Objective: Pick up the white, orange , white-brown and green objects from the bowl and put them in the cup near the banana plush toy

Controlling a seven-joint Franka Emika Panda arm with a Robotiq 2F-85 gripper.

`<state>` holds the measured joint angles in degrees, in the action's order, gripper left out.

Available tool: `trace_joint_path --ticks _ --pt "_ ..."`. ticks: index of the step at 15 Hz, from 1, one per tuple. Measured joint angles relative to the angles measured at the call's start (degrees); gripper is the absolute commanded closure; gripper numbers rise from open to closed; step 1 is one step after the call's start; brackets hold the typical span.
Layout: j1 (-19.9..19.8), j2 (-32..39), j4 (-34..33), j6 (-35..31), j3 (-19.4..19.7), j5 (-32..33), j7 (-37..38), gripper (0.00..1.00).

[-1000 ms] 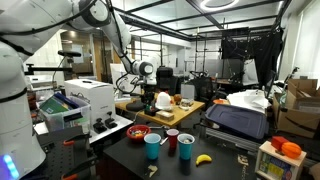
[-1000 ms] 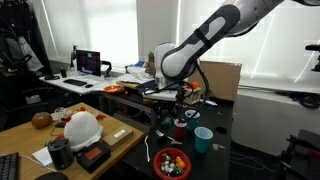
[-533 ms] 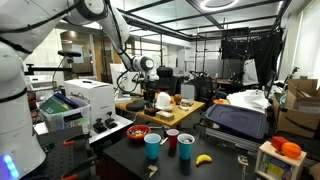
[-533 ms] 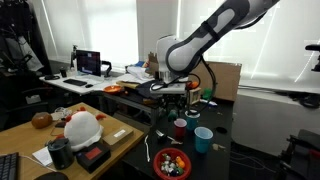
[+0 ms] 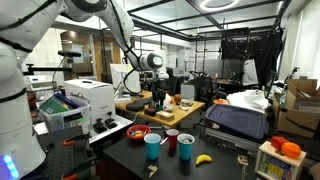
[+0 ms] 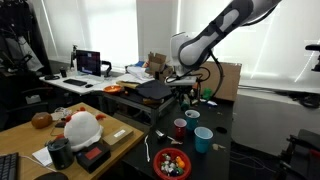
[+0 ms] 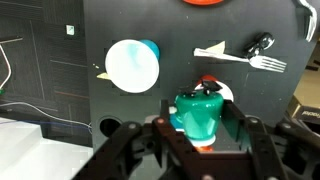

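Red bowl (image 5: 138,132) sits leftmost in an exterior view, followed by 3 cups in a loose row: a blue cup (image 5: 153,147), a dark red cup (image 5: 171,139), and the cup (image 5: 186,147) just beside the banana plush toy (image 5: 204,158). Above them, the wrist view shows the gripper (image 7: 203,132) clamped on the green object (image 7: 200,112). The carry looks underway; done well, it means centring the object over the banana-side cup, lowering close to the rim, then releasing so nothing bounces out.
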<state>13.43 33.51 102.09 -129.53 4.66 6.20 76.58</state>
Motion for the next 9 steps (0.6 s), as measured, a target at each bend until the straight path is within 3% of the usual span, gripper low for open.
trace_joint_path --ticks 9 --pt "-4.9 0.0 0.8 0.0 2.1 0.0 0.0 0.70"
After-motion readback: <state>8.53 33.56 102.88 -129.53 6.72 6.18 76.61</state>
